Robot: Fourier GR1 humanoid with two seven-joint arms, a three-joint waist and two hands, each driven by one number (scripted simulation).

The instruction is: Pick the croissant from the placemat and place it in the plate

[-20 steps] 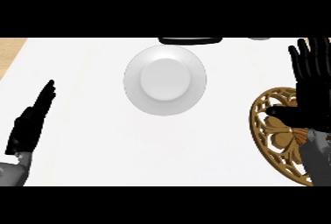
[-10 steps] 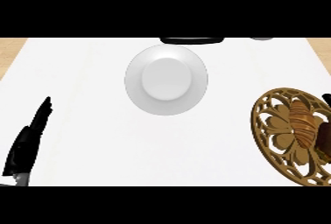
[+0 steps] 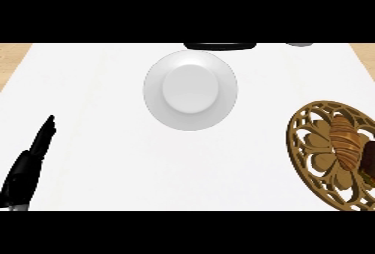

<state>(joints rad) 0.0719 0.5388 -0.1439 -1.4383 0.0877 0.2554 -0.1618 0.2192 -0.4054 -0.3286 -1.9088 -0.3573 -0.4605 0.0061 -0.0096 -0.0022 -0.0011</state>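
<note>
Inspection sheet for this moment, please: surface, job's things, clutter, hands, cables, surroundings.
Surface: white counter.
Job's things: croissant lies on the round placemat at right; plate at centre, nothing on it.
Clutter: dark object and grey object at the far edge, both cut off.
Hands: left hand open, resting lower left; right hand out of view.
Cables: nothing seen.
Surroundings: wood-coloured strip at the far corners.

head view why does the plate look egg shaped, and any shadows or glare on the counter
Head view: the plate reads taller than wide, likely stretch from the steep downward angle; the placemat looks stretched likewise and is cut by the right edge. Head view lighting is flat: the white counter shows no cast shadows or glare, only soft shading around the plate's well.
</note>
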